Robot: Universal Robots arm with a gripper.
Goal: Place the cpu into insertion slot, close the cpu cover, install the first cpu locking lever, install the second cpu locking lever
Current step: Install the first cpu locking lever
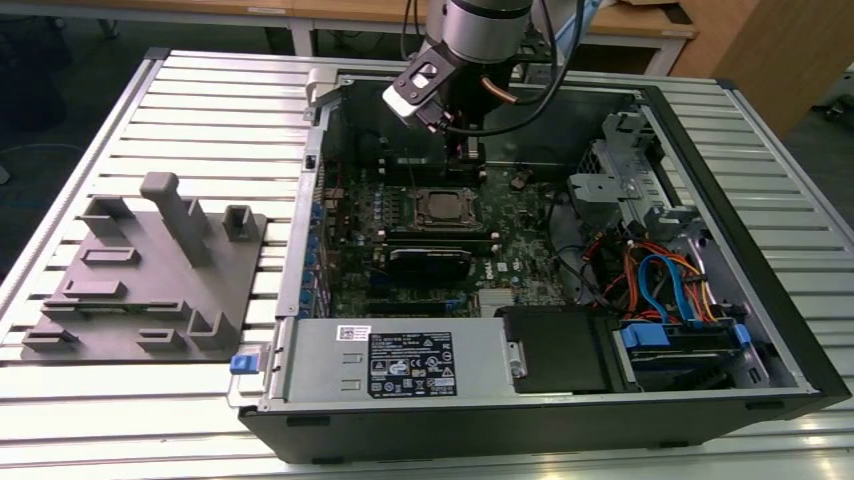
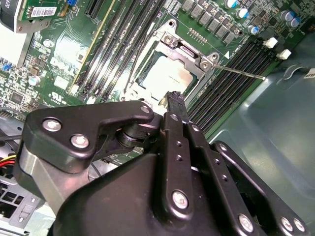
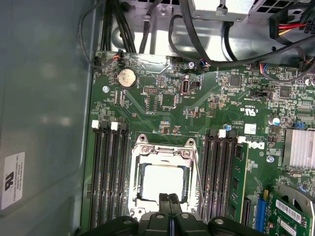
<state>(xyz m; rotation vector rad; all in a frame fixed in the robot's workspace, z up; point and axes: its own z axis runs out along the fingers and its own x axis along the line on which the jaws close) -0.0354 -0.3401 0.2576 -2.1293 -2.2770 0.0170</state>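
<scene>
The cpu (image 3: 160, 179) lies in the insertion slot (image 1: 445, 207) on the green board, its dull silver top (image 2: 165, 78) showing through the window of the cpu cover (image 3: 165, 151). The cover (image 2: 189, 54) lies flat over the chip. One thin wire lever (image 2: 241, 72) sticks out sideways across the memory slots. In the first wrist view a wire lever (image 3: 198, 182) runs along one side of the socket. My gripper (image 3: 170, 200) hangs just above the socket's edge with its black fingers (image 2: 174, 105) shut together and nothing between them. In the exterior view the gripper (image 1: 463, 150) hovers over the board at the back of the case.
The open computer case (image 1: 747, 250) walls the board in on all sides. Black memory slots (image 3: 108, 182) flank the socket. A black card (image 1: 430, 262), a power supply (image 1: 387, 360) and cable bundles (image 1: 654, 280) stand nearby. On the table at the exterior view's left rests a grey fixture (image 1: 147, 270).
</scene>
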